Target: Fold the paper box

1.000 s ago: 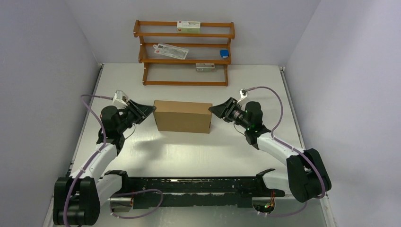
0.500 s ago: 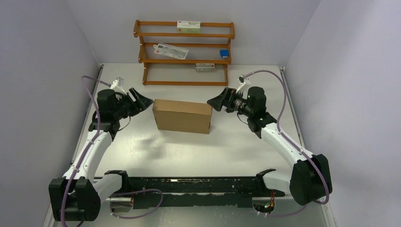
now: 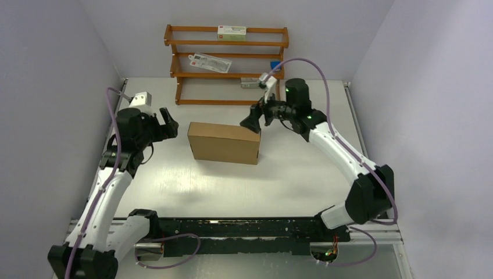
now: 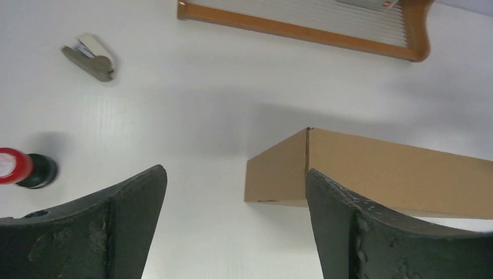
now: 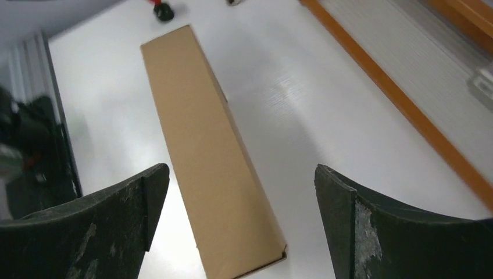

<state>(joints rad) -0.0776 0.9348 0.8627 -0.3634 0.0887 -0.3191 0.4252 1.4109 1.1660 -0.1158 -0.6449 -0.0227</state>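
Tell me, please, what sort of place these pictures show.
Most likely a robotics lab test cell: a white table boxed in by plain walls, a left arm and right arm mounted at its near edge, and a wooden rack of small packaged items behind the paper box.

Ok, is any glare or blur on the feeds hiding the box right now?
No. Top external: even light, the paper box sharp, soft shadows on the table. Left wrist: box edges crisp, soft shadow behind it. Right wrist: faint sheen on the table beside the box, wooden rack smeared at the edge.
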